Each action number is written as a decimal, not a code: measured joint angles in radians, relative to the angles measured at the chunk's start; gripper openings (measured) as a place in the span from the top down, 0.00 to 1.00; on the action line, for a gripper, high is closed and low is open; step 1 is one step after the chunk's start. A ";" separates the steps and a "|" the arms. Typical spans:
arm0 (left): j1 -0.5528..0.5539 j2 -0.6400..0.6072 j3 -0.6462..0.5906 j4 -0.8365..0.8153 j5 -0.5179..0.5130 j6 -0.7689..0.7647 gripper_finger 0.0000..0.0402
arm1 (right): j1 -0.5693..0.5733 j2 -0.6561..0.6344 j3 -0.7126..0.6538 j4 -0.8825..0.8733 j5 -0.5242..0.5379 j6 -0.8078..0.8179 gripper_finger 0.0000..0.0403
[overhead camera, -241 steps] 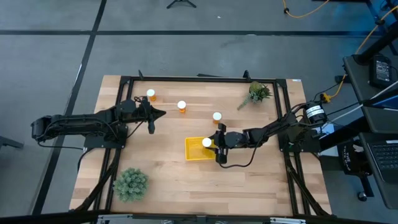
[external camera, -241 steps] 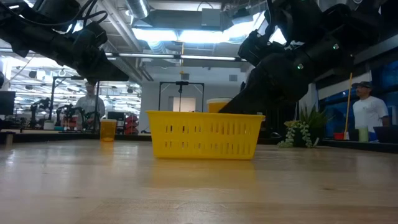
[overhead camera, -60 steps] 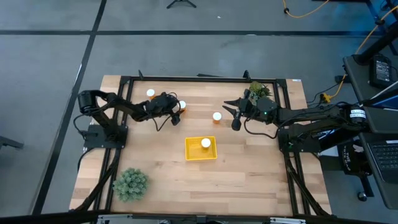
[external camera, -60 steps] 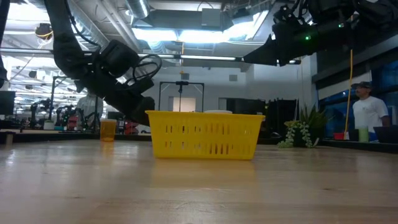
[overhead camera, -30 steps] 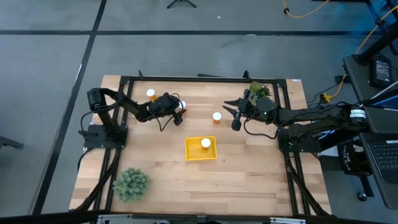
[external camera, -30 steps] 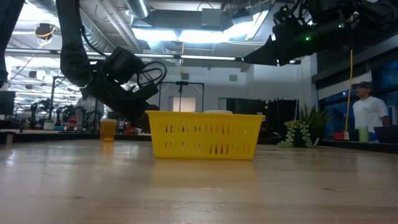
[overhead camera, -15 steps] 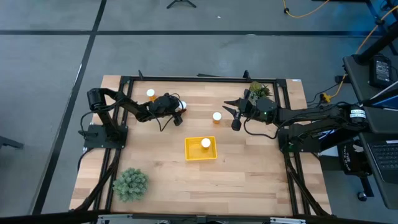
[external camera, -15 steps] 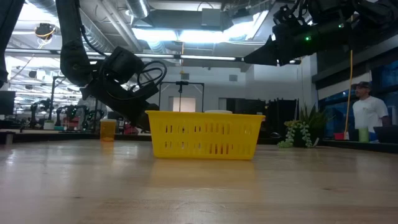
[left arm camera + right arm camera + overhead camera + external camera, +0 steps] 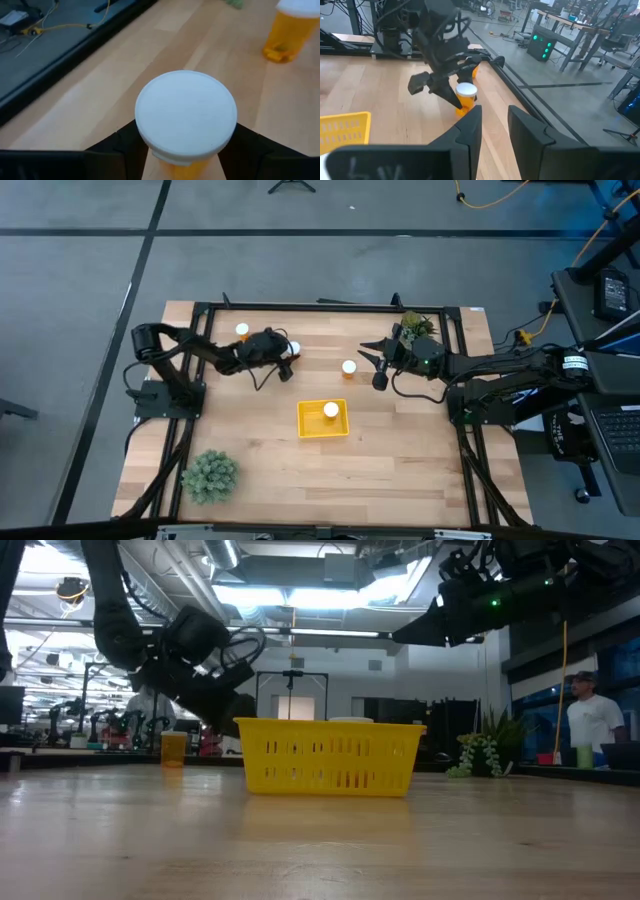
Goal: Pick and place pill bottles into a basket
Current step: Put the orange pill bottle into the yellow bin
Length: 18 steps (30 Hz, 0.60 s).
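Note:
Four orange pill bottles with white caps show. One bottle [image 9: 292, 349] sits between the fingers of my left gripper [image 9: 287, 359] at the table's far left-centre. A second bottle [image 9: 242, 331] stands farther left near the far edge, and a third [image 9: 349, 366] stands at far centre. The fourth [image 9: 331, 410] stands inside the yellow basket [image 9: 310, 427] at mid-table. My right gripper [image 9: 372, 369] hovers open just right of the third bottle, touching nothing. My left gripper pinches the bottle's orange body just under its white cap [image 9: 161, 162], one finger [image 9: 127, 150] on each side. The fingers slant down from the table's left. The bottle stays upright [image 9: 465, 99]; whether its base is off the table I cannot tell.
A round green plant [image 9: 210, 475] sits at the near left corner and a second plant [image 9: 415, 328] at the far right, close to my right arm. A black frame [image 9: 320, 307] runs along the table's edges. Bare wood lies near and right of the basket.
My left gripper has come down to have the bottle between its fingers, as the low view shows. My right gripper has risen and moved away from the basket.

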 joint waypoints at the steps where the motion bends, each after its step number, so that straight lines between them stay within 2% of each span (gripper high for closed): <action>1: 0.000 -0.021 0.000 -0.018 0.006 0.006 0.51 | 0.000 0.000 0.000 -0.001 0.000 0.001 0.75; 5: 0.000 -0.130 0.000 -0.131 0.036 0.026 0.51 | 0.000 0.000 0.000 -0.008 0.000 0.001 0.75; 11: 0.000 -0.327 0.000 -0.307 0.141 0.037 0.51 | 0.000 0.000 0.000 -0.011 0.000 0.002 0.75; 18: 0.000 -0.527 0.000 -0.452 0.216 0.126 0.50 | 0.000 0.000 0.000 -0.016 0.000 0.025 0.75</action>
